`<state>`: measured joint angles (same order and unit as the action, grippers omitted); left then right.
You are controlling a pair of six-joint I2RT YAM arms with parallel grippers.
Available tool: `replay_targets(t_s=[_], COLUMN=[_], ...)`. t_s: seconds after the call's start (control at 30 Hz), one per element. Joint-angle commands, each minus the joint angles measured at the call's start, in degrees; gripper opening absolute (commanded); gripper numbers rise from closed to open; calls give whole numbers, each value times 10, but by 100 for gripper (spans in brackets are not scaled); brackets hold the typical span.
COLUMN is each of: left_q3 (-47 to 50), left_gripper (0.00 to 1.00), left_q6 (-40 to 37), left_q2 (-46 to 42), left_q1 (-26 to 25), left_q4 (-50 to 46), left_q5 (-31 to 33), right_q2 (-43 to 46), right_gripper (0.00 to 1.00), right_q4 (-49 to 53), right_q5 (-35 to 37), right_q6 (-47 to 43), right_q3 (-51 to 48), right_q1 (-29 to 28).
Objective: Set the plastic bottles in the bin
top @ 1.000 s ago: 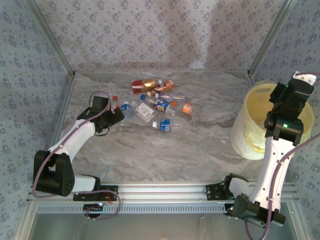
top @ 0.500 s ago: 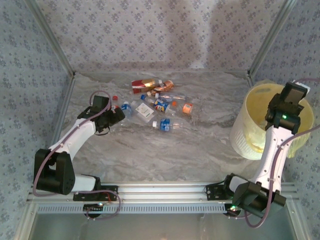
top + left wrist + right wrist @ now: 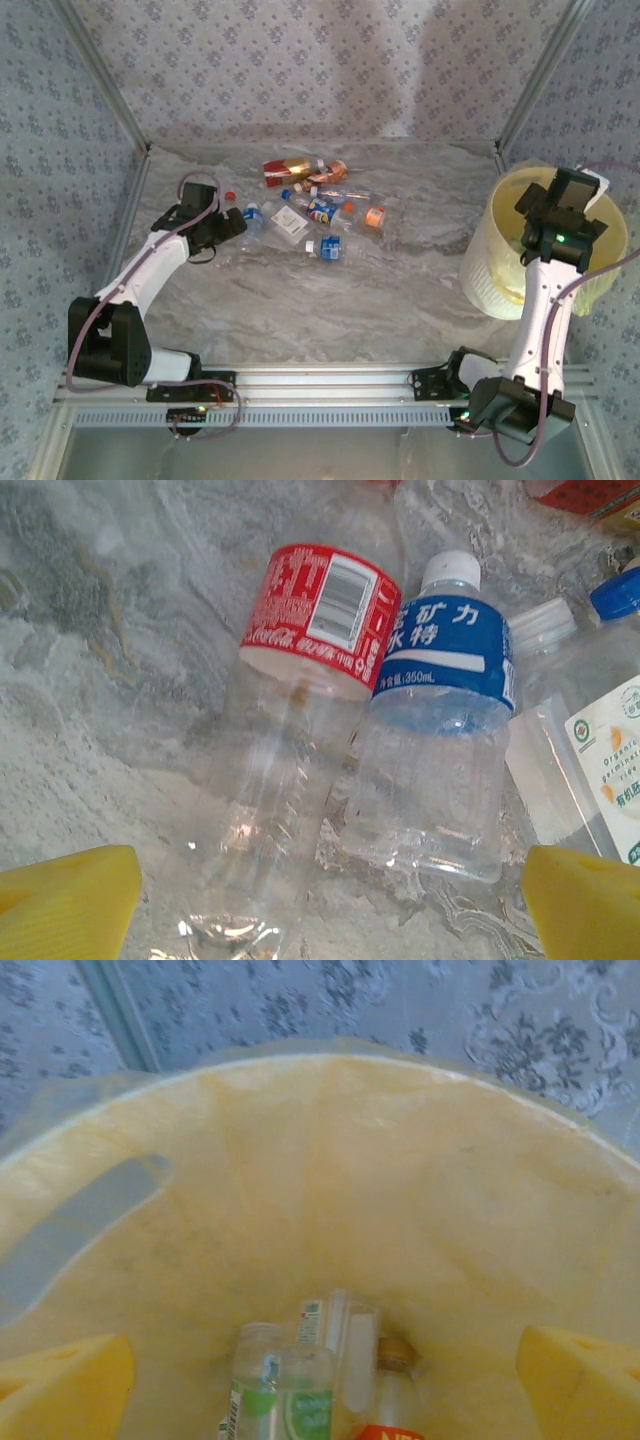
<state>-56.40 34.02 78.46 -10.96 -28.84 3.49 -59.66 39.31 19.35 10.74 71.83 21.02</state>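
Several plastic bottles [image 3: 312, 208] lie in a loose pile at the back middle of the table. My left gripper [image 3: 234, 224] hangs open at the pile's left end. Between and beyond its yellow fingers [image 3: 66, 900] lie a red-labelled bottle [image 3: 315, 605] and a blue-labelled bottle [image 3: 445, 650], side by side, caps pointing away. My left gripper [image 3: 325, 910] touches neither. My right gripper [image 3: 556, 208] is open over the pale-yellow bin [image 3: 488, 272] at the right. Down inside the bin [image 3: 400, 1160] lie a green-labelled bottle [image 3: 282, 1392] and two others, below my empty right gripper [image 3: 320, 1385].
A white-labelled bottle [image 3: 608, 748] and a blue cap [image 3: 620, 592] crowd the right side of the left wrist view. Patterned walls and metal corner posts [image 3: 100, 70] close in the marbled table [image 3: 330, 300]. A metal rail [image 3: 330, 378] runs along the near edge.
My right gripper has gone from half open to fully open and tipped down over the bin's mouth. My left gripper has edged slightly toward the back, still open.
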Motion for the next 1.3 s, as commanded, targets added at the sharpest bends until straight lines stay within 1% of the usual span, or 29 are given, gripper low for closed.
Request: replay_targets(t_s=[0.0, 0.1, 0.23, 0.37, 0.43, 0.5, 0.63, 0.77, 0.9, 1.03, 1.27], left_q3=[-23, -36, -52, -56, -68, -86, -127, -183, -234, -300, -341], left_gripper=[98, 98, 98, 98, 98, 98, 98, 98, 98, 97, 93], left_q6=[-43, -80, -132, -142, -141, -144, -149, -165, -178, -193, -201], left_q2=[20, 43, 71, 84, 98, 117, 157, 205, 253, 309, 360], left_q1=[13, 19, 19, 23, 26, 27, 32, 44, 52, 55, 55], left_q4=[-28, -33, -36, -28, -27, -31, -48, -75, -96, -143, -144], left_q5=[14, 13, -10, -5, -9, -8, -4, -20, -32, -46, -86], right_q2=[29, 54, 74, 86, 87, 86, 78, 71, 75, 87, 93], right_gripper=[100, 100, 100, 100, 100, 100, 100, 100, 100, 100, 100], right_q4=[0, -40, -85, -135, -149, -157, -167, -161, -167, -168, -172], right_q5=[5, -39, -74, -139, -156, -156, -121, -91, -88, -76, -65], right_q6=[21, 16, 24, 16, 8, -4, -35, -53, -49, -50, -50], right_q3=[26, 14, 1, -16, -23, -30, -30, -27, -26, -30, -30], right_q1=[-31, -64, -112, -171, -205, -238, -298, -334, -354, -365, -368])
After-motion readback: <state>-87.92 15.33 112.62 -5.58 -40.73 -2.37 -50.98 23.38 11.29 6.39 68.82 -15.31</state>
